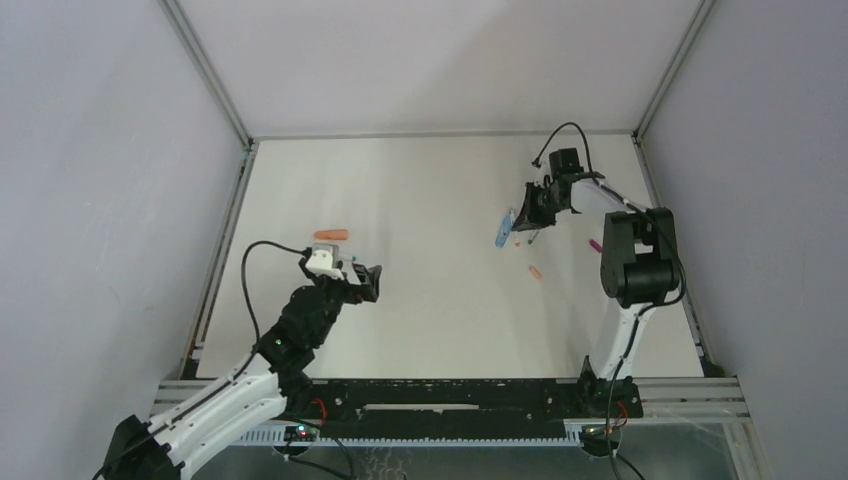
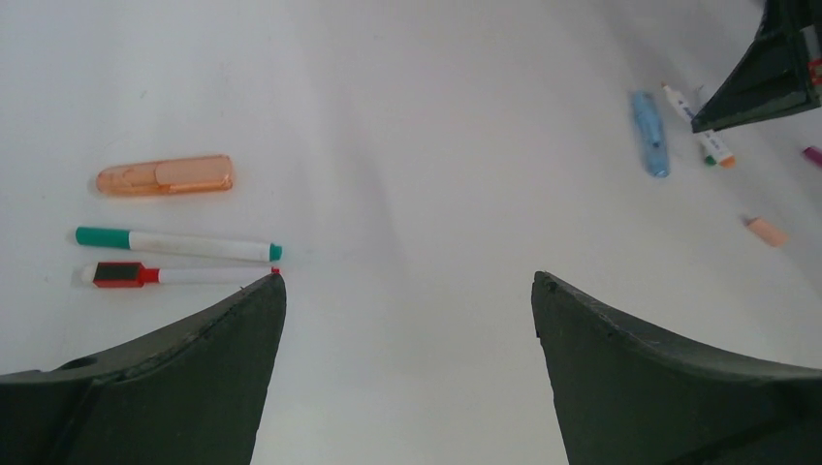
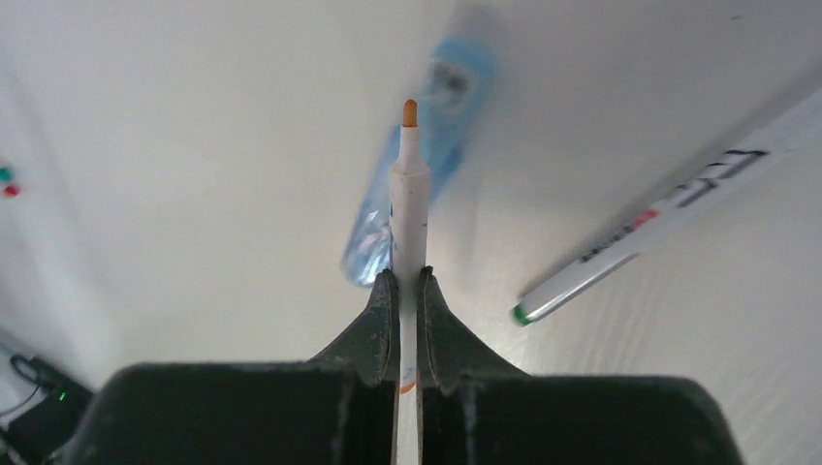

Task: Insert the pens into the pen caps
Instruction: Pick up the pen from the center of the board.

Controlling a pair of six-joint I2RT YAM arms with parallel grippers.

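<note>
My right gripper (image 3: 408, 276) is shut on a white pen (image 3: 409, 194) whose orange tip points away from the wrist, over a long light blue pen cap (image 3: 446, 97) on the table. A second pen with a green end (image 3: 659, 225) lies to its right. My left gripper (image 2: 407, 281) is open and holds nothing. To its left lie a teal-ended pen (image 2: 179, 243), a red-ended pen (image 2: 174, 275) and a translucent orange cap (image 2: 165, 177). From above, the right gripper (image 1: 522, 215) is far right and the left gripper (image 1: 365, 280) is near left.
A small salmon cap (image 1: 536, 272) and a magenta cap (image 1: 596, 244) lie near the right arm. Metal frame rails run along the table's left edge (image 1: 225, 250) and right edge (image 1: 670, 250), with white walls behind.
</note>
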